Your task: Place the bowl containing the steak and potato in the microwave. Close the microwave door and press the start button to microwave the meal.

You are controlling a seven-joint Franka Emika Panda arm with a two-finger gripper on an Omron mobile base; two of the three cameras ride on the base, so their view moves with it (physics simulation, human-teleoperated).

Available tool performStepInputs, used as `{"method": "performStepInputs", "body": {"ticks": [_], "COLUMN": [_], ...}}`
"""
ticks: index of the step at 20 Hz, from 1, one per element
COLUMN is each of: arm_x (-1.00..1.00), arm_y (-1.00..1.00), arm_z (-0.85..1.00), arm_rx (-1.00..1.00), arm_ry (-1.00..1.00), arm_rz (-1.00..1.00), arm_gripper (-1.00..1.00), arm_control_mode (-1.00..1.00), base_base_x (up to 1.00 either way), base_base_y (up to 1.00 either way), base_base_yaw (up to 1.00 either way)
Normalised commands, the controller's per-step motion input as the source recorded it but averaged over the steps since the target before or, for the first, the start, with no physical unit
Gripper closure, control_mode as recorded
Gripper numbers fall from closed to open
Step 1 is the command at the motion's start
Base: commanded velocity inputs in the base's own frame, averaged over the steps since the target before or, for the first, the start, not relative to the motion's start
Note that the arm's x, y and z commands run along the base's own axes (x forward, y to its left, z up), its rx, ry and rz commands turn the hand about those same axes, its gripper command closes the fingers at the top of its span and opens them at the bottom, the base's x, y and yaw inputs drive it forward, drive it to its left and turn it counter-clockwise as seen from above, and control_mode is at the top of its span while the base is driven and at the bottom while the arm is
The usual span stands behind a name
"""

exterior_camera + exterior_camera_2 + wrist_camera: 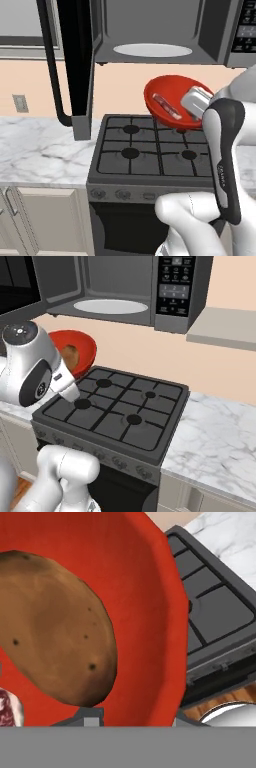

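Pincer (192, 102) on bowl (170, 95) rim, above stove (150, 150).

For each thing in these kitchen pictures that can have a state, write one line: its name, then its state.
microwave door: swung open.
microwave: cavity empty apart from its turntable.
bowl: lifted above the stove, tilted, gripped at its rim.
potato: inside the bowl.
steak: inside the bowl.
gripper: shut on the bowl.

Left base view: the arm hides the right rim of the bowl (170, 90); the microwave door (75, 65) is cut at the top edge. Right base view: the wrist covers the bowl's left part. Hand view: the steak (9, 709) is cropped; fingertips visible at the bottom edge.
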Motion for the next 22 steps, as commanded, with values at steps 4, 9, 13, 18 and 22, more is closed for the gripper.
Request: {"method": "performStepInputs", "body": {"ticks": [4, 9, 13, 18, 22], "arm_x": [0.04, 0.28, 0.46, 0.48, 0.60], "arm_y": [0.00, 0.00, 0.00, -0.04, -0.08], "arm_z": [0.71, 0.52, 0.42, 0.32, 0.14], "arm_rx": [0.00, 0.00, 0.00, 0.01, 0.05], "arm_ry": [-0.03, -0.04, -0.02, -0.03, -0.07], "arm_rz": [-0.10, -0.12, -0.12, -0.10, -0.08], "arm_gripper": [1.00, 1.00, 1.00, 1.00, 1.00], "arm_control_mode": [-1.00, -1.00, -1.00, -1.00, -1.00], "base_base_x": [0.00, 0.00, 0.00, 0.00, 0.00], "base_base_y": [0.00, 0.00, 0.00, 0.00, 0.00], "base_base_yaw": [0.00, 0.00, 0.00, 0.00, 0.00]}}
